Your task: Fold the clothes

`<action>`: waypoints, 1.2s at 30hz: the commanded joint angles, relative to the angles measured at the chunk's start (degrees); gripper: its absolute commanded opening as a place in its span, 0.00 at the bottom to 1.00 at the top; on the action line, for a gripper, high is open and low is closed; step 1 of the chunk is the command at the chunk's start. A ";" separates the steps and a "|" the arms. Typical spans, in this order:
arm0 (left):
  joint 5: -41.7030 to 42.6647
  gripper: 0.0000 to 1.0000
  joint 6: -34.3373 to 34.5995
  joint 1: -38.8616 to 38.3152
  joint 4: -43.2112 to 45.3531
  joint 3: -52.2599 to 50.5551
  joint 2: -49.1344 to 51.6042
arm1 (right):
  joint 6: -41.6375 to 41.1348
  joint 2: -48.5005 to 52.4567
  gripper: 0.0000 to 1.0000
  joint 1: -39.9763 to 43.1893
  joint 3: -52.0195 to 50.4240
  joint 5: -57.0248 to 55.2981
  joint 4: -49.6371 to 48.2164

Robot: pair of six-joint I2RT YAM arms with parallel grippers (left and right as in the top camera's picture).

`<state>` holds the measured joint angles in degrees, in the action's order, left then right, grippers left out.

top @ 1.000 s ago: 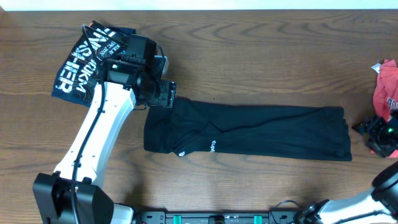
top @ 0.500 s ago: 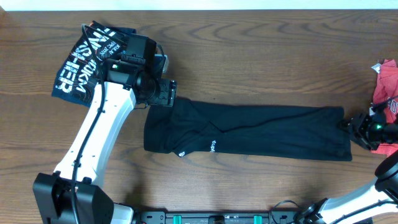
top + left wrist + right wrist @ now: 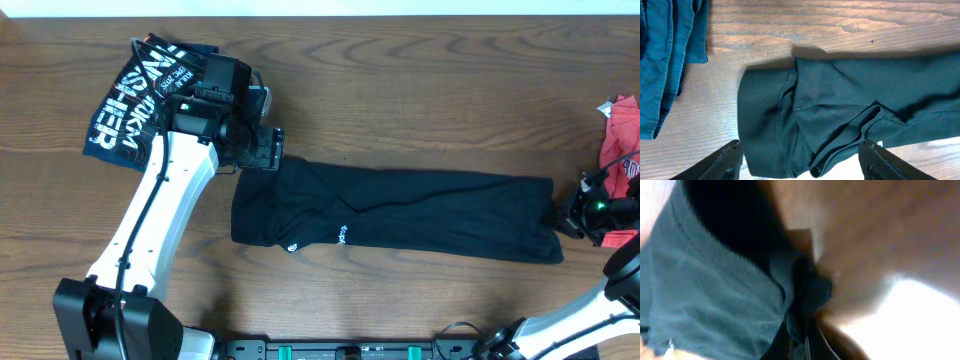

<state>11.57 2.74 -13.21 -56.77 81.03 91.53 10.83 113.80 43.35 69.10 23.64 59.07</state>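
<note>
The black T-shirt (image 3: 400, 210) lies as a long folded strip across the middle of the table, its small white logo near the left end. My left gripper (image 3: 272, 150) hovers over the strip's upper left corner. In the left wrist view the left gripper (image 3: 802, 162) is open, its fingers (image 3: 725, 160) wide apart above the T-shirt (image 3: 840, 105). My right gripper (image 3: 565, 215) is at the strip's right edge. Up close, the right gripper (image 3: 802, 330) is shut on a bunched fold of the T-shirt (image 3: 715, 290).
A navy printed garment (image 3: 135, 100) lies folded at the back left, partly under the left arm, and shows as blue cloth (image 3: 665, 60) in the left wrist view. A red garment (image 3: 620, 140) sits at the right edge. Bare wood table (image 3: 420, 90) lies behind the strip.
My right gripper moved left onto the T-shirt's right edge and closed on it, bunching the fabric there. The left arm has stayed still.
</note>
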 commanded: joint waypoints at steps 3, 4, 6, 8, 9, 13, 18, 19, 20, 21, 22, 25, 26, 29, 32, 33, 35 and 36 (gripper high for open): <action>-0.70 0.75 -0.76 0.17 0.02 0.50 0.20 | -1.86 -4.28 0.01 -1.07 6.97 -2.69 7.15; -0.68 0.75 -0.74 0.17 0.11 0.50 0.20 | -2.27 -5.95 0.01 -1.42 7.19 -2.89 7.72; -0.68 0.76 -0.74 0.17 0.48 0.50 0.20 | -2.75 -9.68 0.01 -2.49 7.17 -2.86 8.26; -0.70 0.76 -0.74 0.17 0.61 0.50 0.20 | -3.34 -13.42 0.01 -4.35 7.17 -3.08 8.63; -0.68 0.76 -0.74 0.17 0.63 0.50 0.20 | -3.74 -14.88 0.01 -5.38 7.17 -3.56 8.68; -0.68 0.76 -0.74 0.17 0.70 0.50 0.20 | -5.75 -18.58 0.01 -11.23 7.17 -6.95 9.31; -0.68 0.76 -0.72 0.17 0.68 0.50 0.20 | -8.68 -18.64 0.01 -19.85 5.99 -12.31 9.94; -0.68 0.76 -0.72 0.17 0.66 0.50 0.20 | -9.38 -18.64 0.01 -21.75 5.27 -13.70 9.73; -0.68 0.76 -0.72 0.17 0.61 0.50 0.20 | -10.32 -18.64 0.01 -23.21 4.55 -14.97 9.46; -0.68 0.76 -0.72 0.17 0.48 0.50 0.20 | -11.41 -18.64 0.01 -24.83 3.61 -16.28 8.94; -0.68 0.76 -0.72 0.17 0.39 0.50 0.20 | -12.11 -18.64 0.01 -26.14 2.60 -16.98 8.22; -0.68 0.76 -0.72 0.17 0.31 0.50 0.20 | -14.05 -18.64 0.01 -29.92 -0.96 -17.27 5.79; -0.68 0.76 -0.72 0.17 0.33 0.50 0.20 | -14.05 -18.64 0.01 -31.21 -2.21 -17.25 4.98; -0.68 0.76 -0.72 0.17 0.31 0.50 0.20 | -15.67 -18.64 0.01 -34.60 -5.35 -17.20 3.06; -0.68 0.76 -0.72 0.17 0.33 0.50 0.20 | -17.75 -18.64 0.01 -37.94 -7.85 -16.94 0.74; -0.68 0.76 -0.72 0.17 0.33 0.50 0.20 | -18.64 -18.64 0.01 -39.21 -8.50 -16.50 -0.22; -0.68 0.76 -0.72 0.17 0.33 0.50 0.20 | -19.15 -18.64 0.04 -40.87 -9.07 -14.64 -1.77; -0.68 0.76 -0.72 0.17 0.31 0.50 0.20 | -19.15 -18.64 0.06 -41.66 -9.09 -13.18 -2.49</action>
<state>11.57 2.76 -13.21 -56.38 81.03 91.53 -5.89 95.20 3.86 60.42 7.79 57.60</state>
